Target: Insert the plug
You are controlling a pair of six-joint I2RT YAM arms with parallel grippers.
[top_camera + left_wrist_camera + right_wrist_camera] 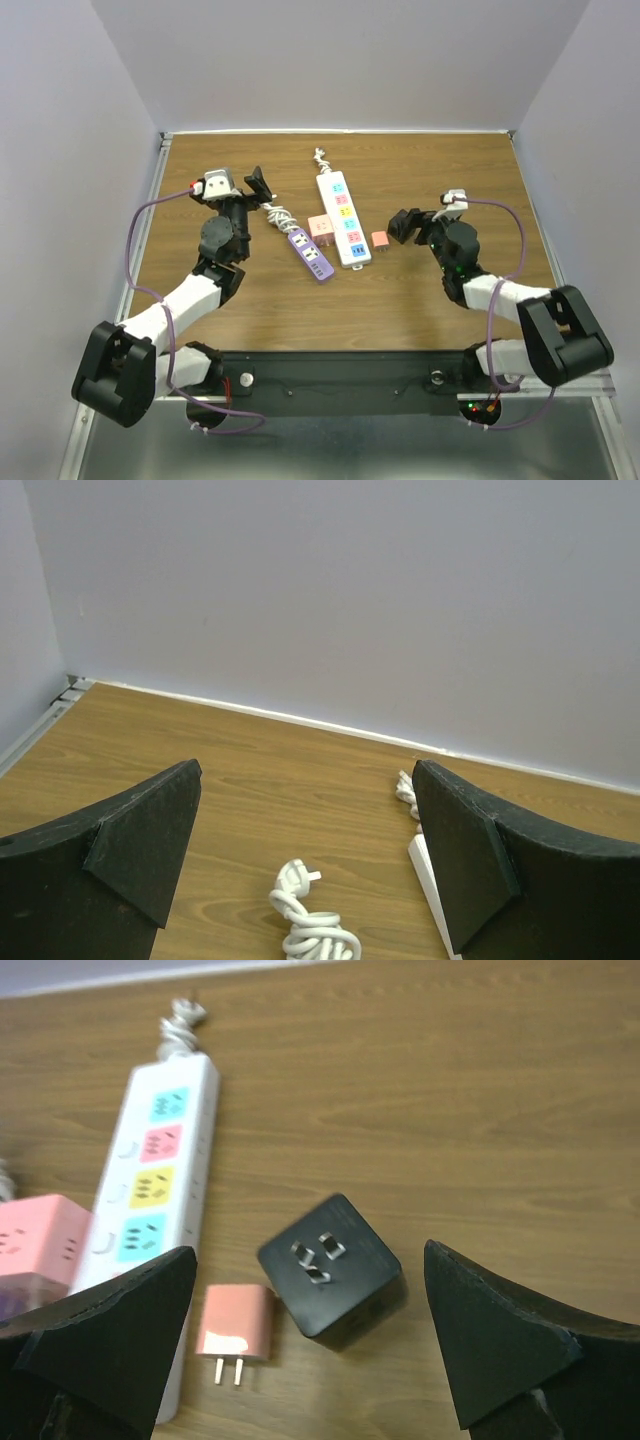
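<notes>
My right arm stretched low over the bench (450,160), right gripper (403,226) spread wide, holding nothing; my left gripper (260,187) gaped empty too. The pink plug (235,1322) lay flat beside the white power strip (160,1210), roughly parallel to it, prongs pointing back toward my wrist, with a black cube adapter (335,1270) next to it.

The top view looks down on the whole brown wooden desk (420,180); both close, low wrist views share its long white power strip (343,220).
</notes>
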